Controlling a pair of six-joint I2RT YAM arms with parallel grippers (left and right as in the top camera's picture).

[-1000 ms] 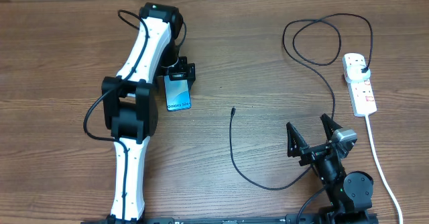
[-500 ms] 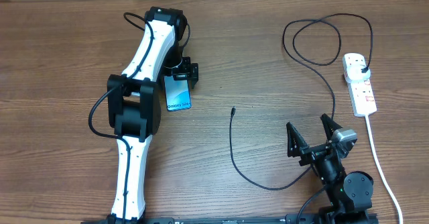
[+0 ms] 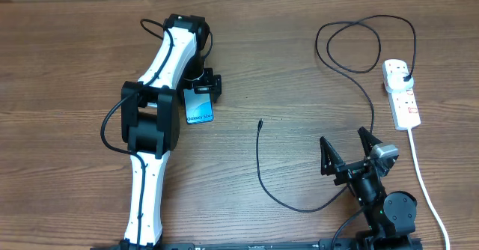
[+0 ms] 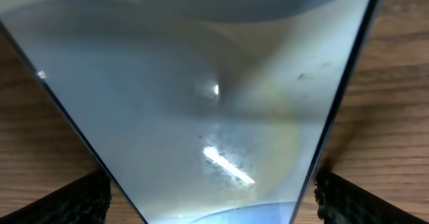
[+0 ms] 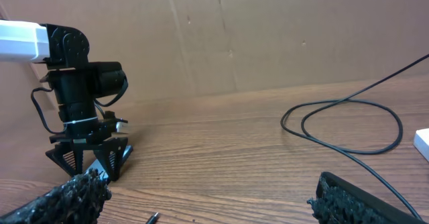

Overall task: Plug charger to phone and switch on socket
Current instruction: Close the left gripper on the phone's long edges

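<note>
The left arm (image 3: 155, 65) has long white shells joined by bulky black joint housings. A thin black cable runs along the shells and loops out at the elbow. The right arm (image 3: 382, 197) is all black, with a round joint housing and a small grey block. The left gripper (image 3: 200, 91) and right gripper (image 3: 348, 151) are black, and the right's pads (image 5: 74, 197) are rough and knobbly.

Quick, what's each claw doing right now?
Left claw: straddling the phone, open, not gripping it.
Right claw: open, empty.
</note>
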